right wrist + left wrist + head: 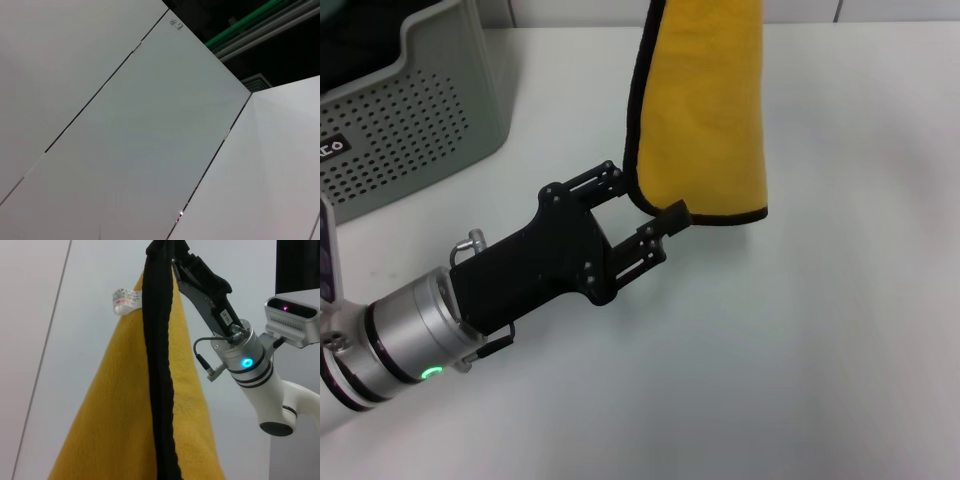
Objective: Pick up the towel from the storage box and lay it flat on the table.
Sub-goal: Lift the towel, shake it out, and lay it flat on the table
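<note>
The mustard-yellow towel [705, 110] with black edging hangs folded above the white table [800, 340], its top out of the head view. In the left wrist view my right gripper [170, 252] is shut on the towel's [125, 405] top, and the cloth hangs down from it. My left gripper [642, 195] is open at the towel's lower left corner. One finger is left of the black edge and the other fingertip [672, 216] is against the bottom hem. The light grey storage box [410, 120] stands at the far left.
A white care label [124, 300] sticks out from the towel's edge. The right wrist view shows white wall panels [150, 130] and a dark area with green pipes at the top. Bare tabletop lies to the right of and in front of the towel.
</note>
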`<state>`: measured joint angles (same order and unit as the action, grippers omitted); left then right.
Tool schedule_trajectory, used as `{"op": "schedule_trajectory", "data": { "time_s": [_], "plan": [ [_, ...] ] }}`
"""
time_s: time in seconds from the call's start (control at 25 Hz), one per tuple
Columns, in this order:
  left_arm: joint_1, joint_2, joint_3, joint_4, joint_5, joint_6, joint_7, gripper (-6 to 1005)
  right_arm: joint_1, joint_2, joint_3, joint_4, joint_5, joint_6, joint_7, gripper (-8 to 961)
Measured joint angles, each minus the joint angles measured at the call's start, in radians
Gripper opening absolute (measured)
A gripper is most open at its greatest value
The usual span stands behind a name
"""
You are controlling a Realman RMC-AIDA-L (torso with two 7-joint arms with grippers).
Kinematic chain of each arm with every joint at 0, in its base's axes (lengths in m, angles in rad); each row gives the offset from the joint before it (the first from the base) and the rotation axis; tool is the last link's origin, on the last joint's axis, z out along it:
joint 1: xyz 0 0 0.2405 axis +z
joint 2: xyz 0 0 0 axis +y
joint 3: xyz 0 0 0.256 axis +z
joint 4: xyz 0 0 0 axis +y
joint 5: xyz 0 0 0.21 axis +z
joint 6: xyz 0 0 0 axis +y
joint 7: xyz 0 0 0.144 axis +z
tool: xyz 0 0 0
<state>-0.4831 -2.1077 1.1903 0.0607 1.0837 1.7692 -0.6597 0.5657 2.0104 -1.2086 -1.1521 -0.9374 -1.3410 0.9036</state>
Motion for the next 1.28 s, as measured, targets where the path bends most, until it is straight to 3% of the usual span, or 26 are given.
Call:
{"op": "schedule_trajectory", "data": {
  "time_s": [0.28, 0.48, 0.84, 1.04, 1.16, 1.2, 1.28],
  "plan": [
    [0.006, 0.001, 0.0, 0.005, 0.0, 0.001, 0.0, 429, -0.002, 0.004, -0.001, 0.0, 0.0, -0.007, 0.003, 18],
    [0.019, 0.001, 0.0, 0.007, -0.003, 0.011, 0.009, 204, -0.005, 0.005, 0.0, 0.0, 0.0, -0.01, 0.003, 19],
    [0.024, 0.01, -0.003, 0.018, -0.007, 0.069, 0.003, 49, -0.036, -0.004, -0.001, -0.004, -0.054, -0.007, 0.108, 19],
    [0.059, 0.054, -0.001, 0.174, 0.001, 0.122, -0.207, 15, -0.086, -0.017, 0.002, -0.089, -0.211, -0.009, 0.335, 20],
    [0.091, 0.089, -0.003, 0.3, 0.003, 0.126, -0.363, 16, -0.143, -0.017, 0.001, -0.205, -0.317, -0.011, 0.492, 20],
    [0.104, 0.1, -0.005, 0.344, 0.004, 0.128, -0.407, 16, -0.193, -0.019, 0.001, -0.289, -0.376, -0.015, 0.585, 20],
    [0.135, 0.118, -0.008, 0.43, 0.004, 0.135, -0.486, 16, -0.21, -0.019, 0.001, -0.319, -0.396, -0.018, 0.616, 20]
  ]
}}
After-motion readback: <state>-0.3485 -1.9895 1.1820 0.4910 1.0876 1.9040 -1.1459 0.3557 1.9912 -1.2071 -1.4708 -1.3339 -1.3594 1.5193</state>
